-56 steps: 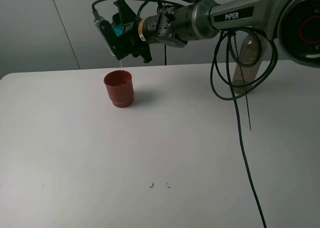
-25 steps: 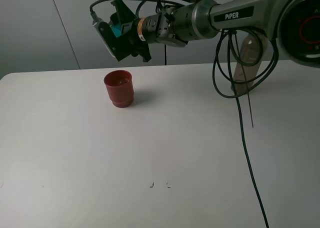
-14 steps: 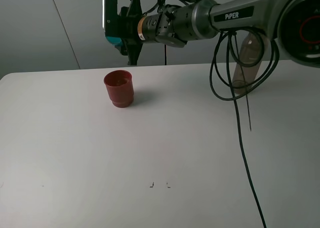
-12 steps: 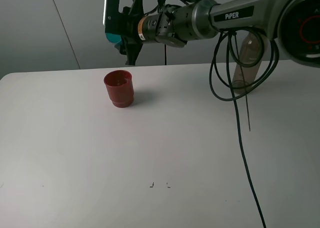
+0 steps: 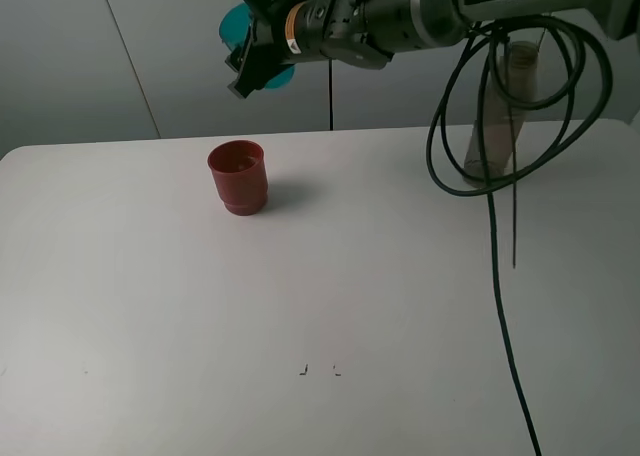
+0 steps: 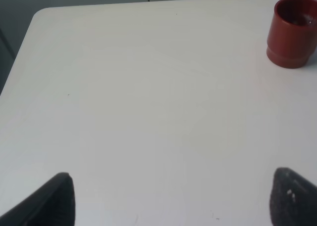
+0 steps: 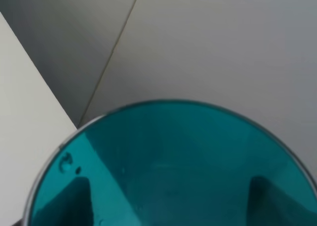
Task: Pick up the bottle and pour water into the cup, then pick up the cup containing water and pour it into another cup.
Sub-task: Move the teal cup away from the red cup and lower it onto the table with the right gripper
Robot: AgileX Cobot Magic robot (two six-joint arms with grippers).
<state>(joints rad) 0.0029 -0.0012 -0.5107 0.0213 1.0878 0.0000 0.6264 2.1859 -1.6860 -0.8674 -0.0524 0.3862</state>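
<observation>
The cup [image 5: 247, 28], clamped in the right gripper [image 5: 262, 38], hangs above another cup [image 5: 238, 177].

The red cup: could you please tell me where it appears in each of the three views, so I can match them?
Exterior high: the red cup stands upright on the white table, left of centre, towards the far edge.
Left wrist: upper right corner, partly cut off by the picture's edge.
Right wrist: not in it; the teal cup fills the lower half of the view.
Shared landmark: the white table, seen in all three.
</observation>
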